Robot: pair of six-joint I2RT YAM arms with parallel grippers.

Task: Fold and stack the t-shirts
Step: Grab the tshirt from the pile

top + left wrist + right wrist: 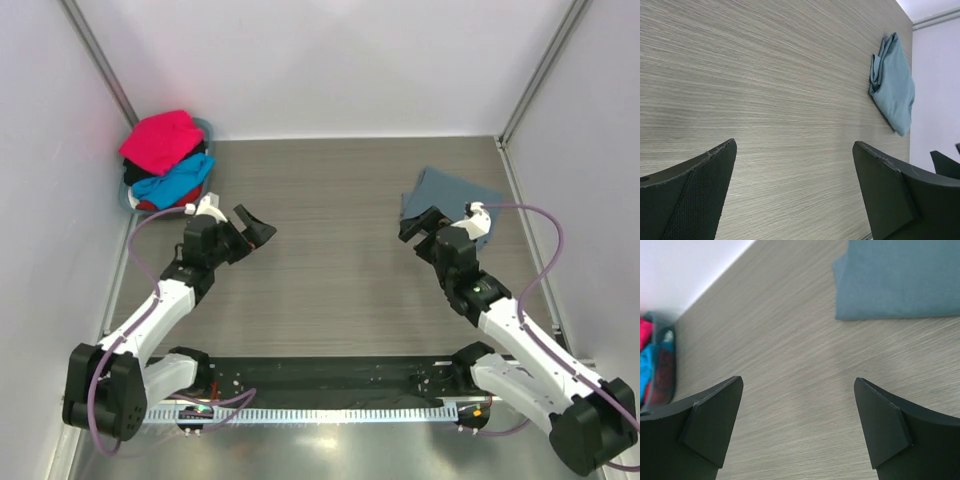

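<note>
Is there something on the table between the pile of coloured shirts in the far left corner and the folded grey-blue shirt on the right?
Nothing visible. The table between the pile and the grey-blue shirt is bare; only the left gripper and right gripper, both open, hang over it.

The left arm [165, 300] and right arm [520, 325] have white links and black joints. A lilac cable [560, 245] loops beside each wrist. The left gripper [794, 144] has black wedge fingers [695, 200], mesh-padded.

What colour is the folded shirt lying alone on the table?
The folded shirt is plain slate grey-blue; the right wrist view shows it best.
</note>
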